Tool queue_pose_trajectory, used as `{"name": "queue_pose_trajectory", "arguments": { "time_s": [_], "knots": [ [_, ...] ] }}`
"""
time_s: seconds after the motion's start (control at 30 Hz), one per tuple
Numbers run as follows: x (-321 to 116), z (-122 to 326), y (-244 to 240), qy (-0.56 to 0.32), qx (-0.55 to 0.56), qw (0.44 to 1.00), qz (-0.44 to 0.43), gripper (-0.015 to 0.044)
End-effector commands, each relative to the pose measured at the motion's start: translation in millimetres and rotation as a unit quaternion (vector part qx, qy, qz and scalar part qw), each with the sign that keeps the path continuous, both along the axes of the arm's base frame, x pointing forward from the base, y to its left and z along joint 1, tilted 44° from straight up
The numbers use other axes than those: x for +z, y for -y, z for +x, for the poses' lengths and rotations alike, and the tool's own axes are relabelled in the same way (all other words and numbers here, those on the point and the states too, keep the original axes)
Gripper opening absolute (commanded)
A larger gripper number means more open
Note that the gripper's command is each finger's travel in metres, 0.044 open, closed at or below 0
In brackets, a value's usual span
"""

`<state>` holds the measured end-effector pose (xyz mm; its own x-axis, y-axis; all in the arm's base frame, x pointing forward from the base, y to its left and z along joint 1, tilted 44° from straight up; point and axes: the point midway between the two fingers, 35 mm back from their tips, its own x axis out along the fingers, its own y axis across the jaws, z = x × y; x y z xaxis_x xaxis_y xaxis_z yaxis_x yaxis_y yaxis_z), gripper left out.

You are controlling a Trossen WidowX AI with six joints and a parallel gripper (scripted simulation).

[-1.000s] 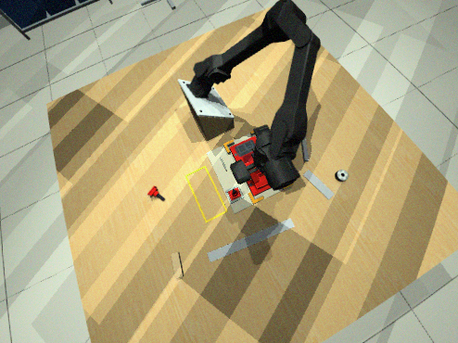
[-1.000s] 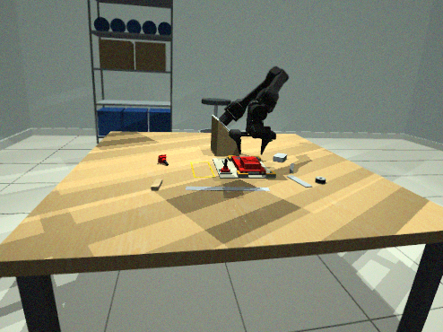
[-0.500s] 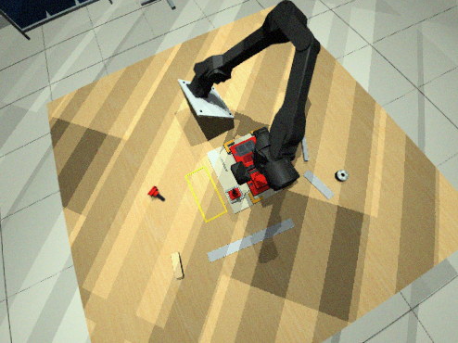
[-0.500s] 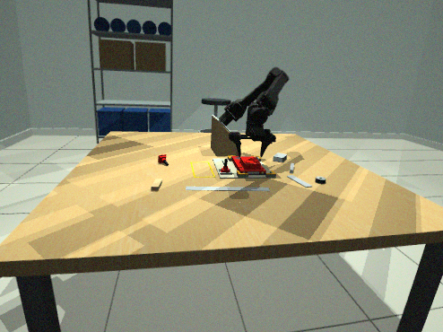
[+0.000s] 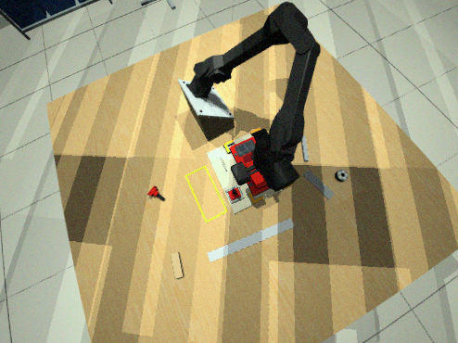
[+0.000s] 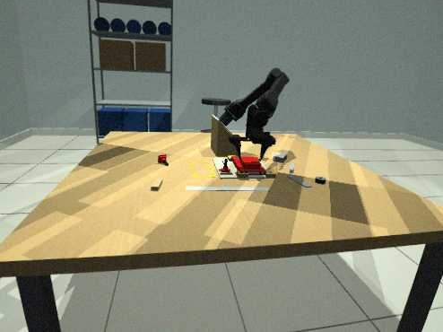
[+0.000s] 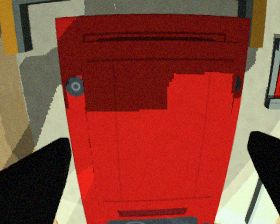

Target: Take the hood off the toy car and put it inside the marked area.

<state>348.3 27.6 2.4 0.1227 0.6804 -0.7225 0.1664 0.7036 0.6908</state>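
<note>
No readable text, label, brand, number or sign shows on anything, whether from above, from the side or at the wrist. The red hood panel (image 7: 145, 145), its slot toward twelve o'clock and a round fastener at about ten o'clock, bears only fine lines. The exterior view is grainy, so small lettering on the blue bins (image 6: 135, 121), at ten o'clock, may simply be too faint to read.
</note>
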Motion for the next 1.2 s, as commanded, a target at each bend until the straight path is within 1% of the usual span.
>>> {"name": "queue_pose_trajectory", "arguments": {
  "time_s": [0.0,1.17],
  "knots": [
    [-1,-1,-2,-0.003,-0.002,1.000,0.003,0.0440],
    [-14,1,-14,-0.003,-0.002,1.000,0.003,0.0440]
  ]
}}
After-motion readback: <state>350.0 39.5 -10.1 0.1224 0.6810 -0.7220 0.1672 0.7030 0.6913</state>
